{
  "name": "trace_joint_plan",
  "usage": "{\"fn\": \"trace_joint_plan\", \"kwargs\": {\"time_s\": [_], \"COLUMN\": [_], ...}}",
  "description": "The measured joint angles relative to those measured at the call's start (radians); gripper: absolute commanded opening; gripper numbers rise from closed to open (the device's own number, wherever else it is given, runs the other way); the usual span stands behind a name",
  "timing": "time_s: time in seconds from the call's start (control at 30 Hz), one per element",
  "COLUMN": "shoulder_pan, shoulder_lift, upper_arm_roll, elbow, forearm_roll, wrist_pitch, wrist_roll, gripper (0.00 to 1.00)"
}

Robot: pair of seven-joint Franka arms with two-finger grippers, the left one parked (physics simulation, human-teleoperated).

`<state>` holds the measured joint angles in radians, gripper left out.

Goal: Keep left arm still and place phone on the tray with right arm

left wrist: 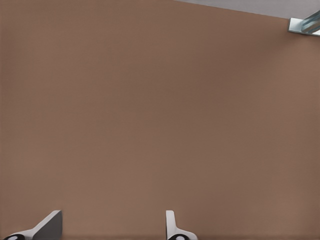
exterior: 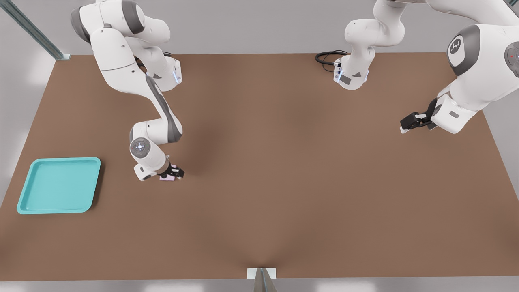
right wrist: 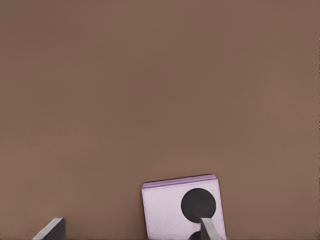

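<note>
On the brown table [exterior: 284, 182], end effector [exterior: 173, 173] spread wide over the phone [right wrist: 181, 210], tray [exterior: 24, 202] well apart.

phone [right wrist: 170, 210] cut off by frame edge, claw [exterior: 174, 173] covering most of it

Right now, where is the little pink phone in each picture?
Front view: the phone lies on the brown table, under the gripper, to the front view's right of the tray.
Right wrist view: the phone sits at the picture's edge, between the open fingers.
Left wrist view: not in it.
Shared landmark: the brown table.
</note>
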<state>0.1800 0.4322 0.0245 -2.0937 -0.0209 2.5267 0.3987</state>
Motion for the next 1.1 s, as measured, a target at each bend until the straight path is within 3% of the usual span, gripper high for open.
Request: {"fn": "trace_joint_plan", "kwargs": {"time_s": [1.03, 1.07, 1.1], "shoulder_pan": [-0.021, -0.021, -0.021], "shoulder_lift": [0.074, 0.074, 0.075], "upper_arm_roll": [-0.012, -0.012, -0.012], "elbow": [-0.042, -0.041, -0.04], "forearm_roll": [-0.022, -0.021, -0.02], "wrist_pitch": [0.044, 0.045, 0.046], "wrist_roll": [-0.165, -0.167, -0.169], "gripper": [1.0, 0.99, 0.86]}}
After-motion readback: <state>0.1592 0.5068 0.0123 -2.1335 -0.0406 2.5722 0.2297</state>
